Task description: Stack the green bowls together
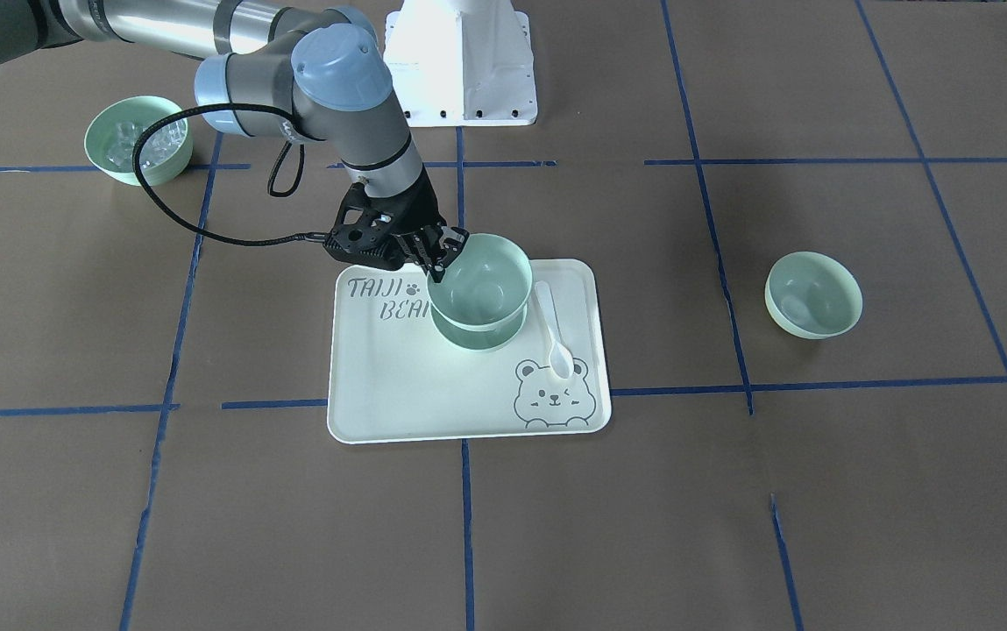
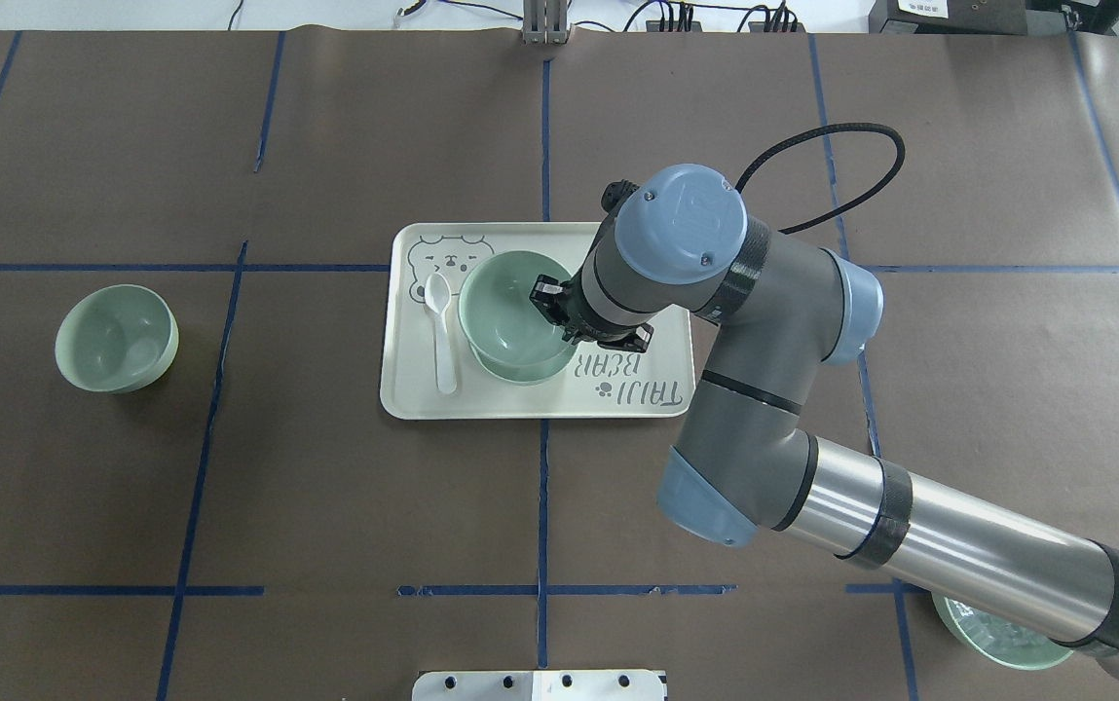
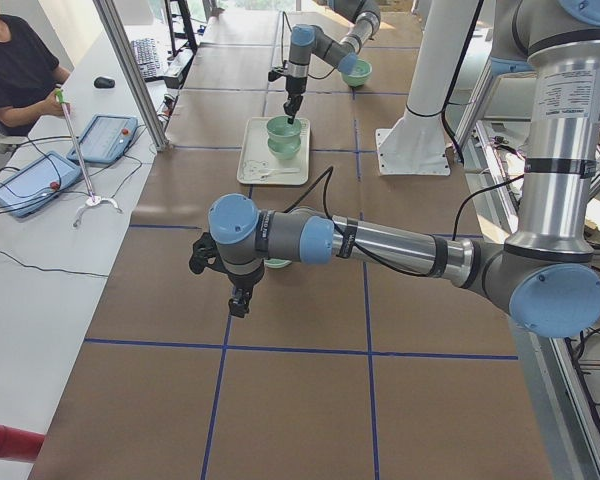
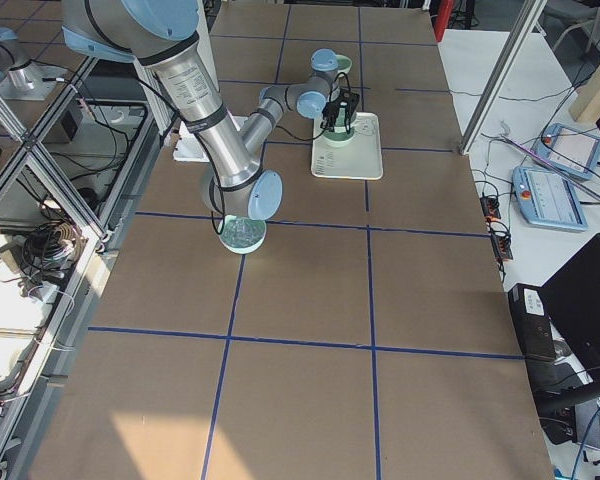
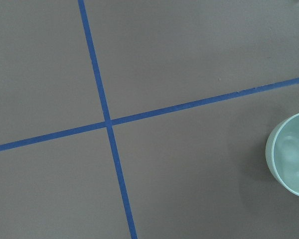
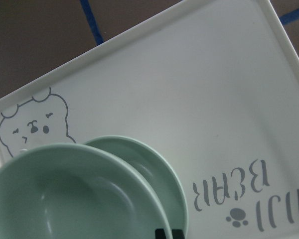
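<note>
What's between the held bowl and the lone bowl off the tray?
Overhead view: beside the held bowl, a white spoon on the tray, then bare table with one blue tape line.

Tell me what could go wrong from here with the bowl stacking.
The right end effector pinches the upper green bowl by one spot on its rim, so it could tilt or slip. In the wrist view it looks off-centre over the lower green bowl, so it might seat crooked. The white spoon lies close by and could get knocked.
</note>
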`<state>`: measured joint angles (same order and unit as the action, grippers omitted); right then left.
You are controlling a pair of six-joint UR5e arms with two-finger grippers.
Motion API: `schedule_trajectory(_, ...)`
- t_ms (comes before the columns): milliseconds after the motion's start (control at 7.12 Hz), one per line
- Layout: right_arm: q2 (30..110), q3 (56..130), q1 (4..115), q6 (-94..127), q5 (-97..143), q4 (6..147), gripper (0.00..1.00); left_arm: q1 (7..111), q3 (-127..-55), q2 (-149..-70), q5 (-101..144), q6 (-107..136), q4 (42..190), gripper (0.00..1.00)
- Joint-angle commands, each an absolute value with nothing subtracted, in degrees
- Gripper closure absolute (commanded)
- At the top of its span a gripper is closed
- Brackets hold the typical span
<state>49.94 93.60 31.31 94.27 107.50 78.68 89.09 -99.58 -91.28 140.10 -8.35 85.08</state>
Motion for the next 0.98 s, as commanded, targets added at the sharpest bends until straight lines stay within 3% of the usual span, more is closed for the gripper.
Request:
schedule_trajectory(0,49.83,93.34,31.11,94.39,107.49,78.49,1.00,89.12,-99.67,-91.32,140.10,-8.35,85.08,0.00)
schedule_trajectory(842,48.78,91.06,31.11,94.31,107.49,78.40,1.00,89.12,-99.84,-91.32,140.10,-8.35,85.08,0.00)
